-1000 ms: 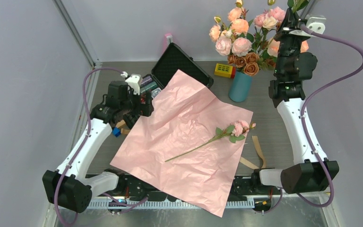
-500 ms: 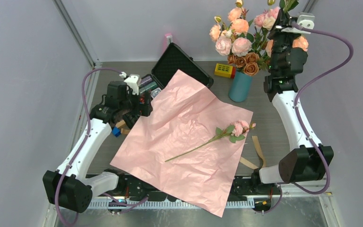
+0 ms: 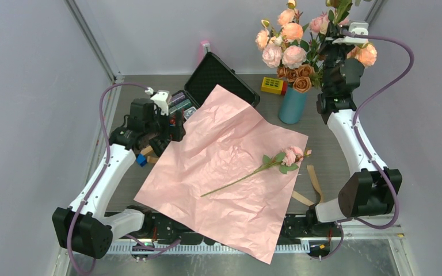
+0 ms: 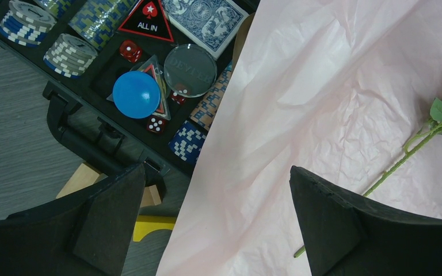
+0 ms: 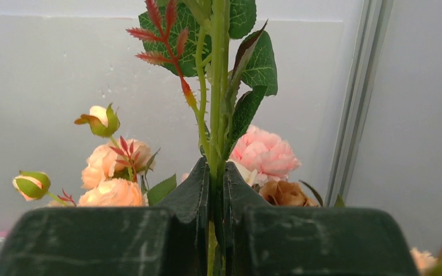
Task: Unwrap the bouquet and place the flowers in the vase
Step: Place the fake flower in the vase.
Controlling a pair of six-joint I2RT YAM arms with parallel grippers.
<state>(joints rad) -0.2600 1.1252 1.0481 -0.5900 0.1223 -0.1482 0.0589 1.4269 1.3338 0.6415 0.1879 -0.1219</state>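
Our right gripper (image 5: 216, 178) is pinched nearly shut on thin green stems (image 5: 214, 86), held high at the far right beside the big rose bunch (image 3: 290, 52) and not yet in the teal vase (image 3: 292, 105). Another rose spray (image 3: 282, 156) lies on the pink paper (image 3: 218, 138). The left gripper (image 4: 217, 201) hangs wide open and empty by the poker chip case (image 4: 106, 135). The stems look light, wiry and slick, so we'd grab bare stem low down, never the blooms.

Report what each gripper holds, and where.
Right gripper pinches flower stems just below their leaves. Left gripper is open, holding nothing.
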